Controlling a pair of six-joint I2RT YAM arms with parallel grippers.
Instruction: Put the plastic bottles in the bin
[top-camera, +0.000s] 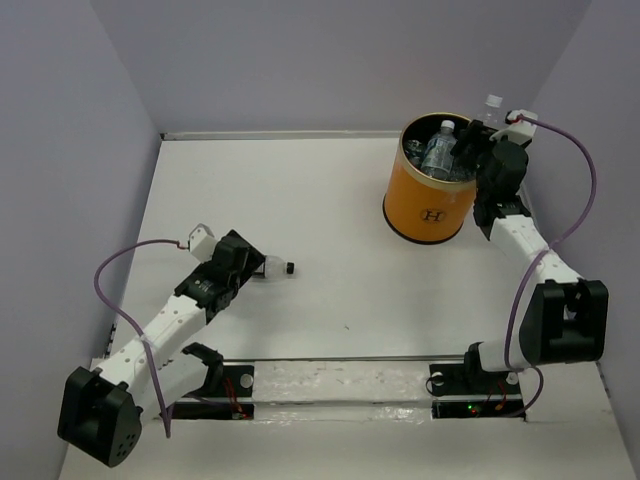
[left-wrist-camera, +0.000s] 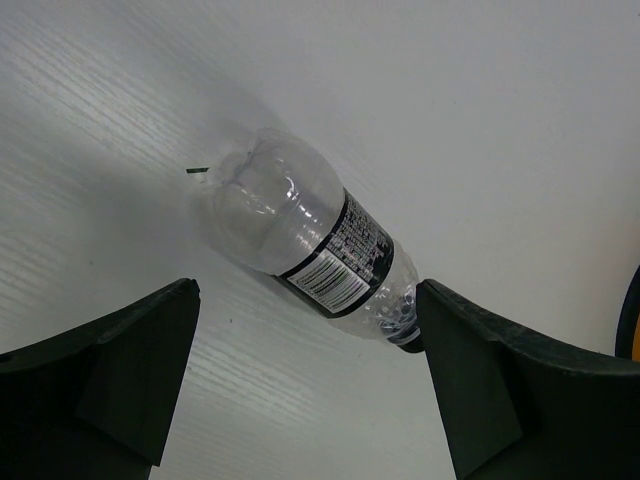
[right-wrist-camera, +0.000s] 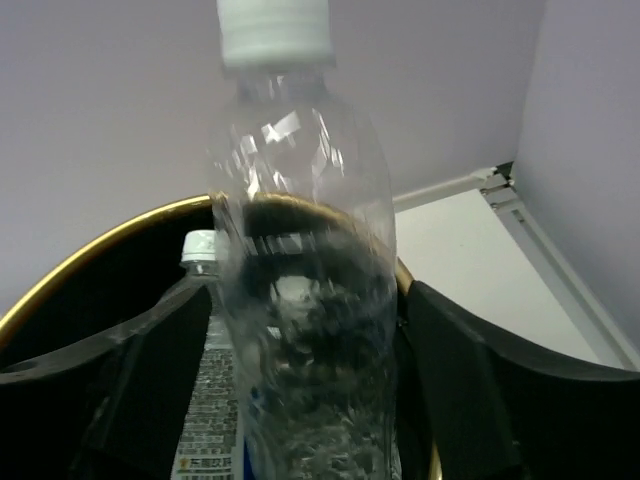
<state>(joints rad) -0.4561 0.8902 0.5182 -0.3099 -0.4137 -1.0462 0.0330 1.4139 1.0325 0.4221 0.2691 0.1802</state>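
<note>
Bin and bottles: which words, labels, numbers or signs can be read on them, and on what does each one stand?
"H": one letter, as far as it reads, in the round black logo on the bin.
Bottle on the table, black label: white print and a barcode, too small to read.
Bottle in the bin, its label: blurred, unreadable.
Held bottle: no text shows.

Bright even light; soft shadows; glints on bottle (right-wrist-camera: 300, 200); right wrist view slightly blurred.
</note>
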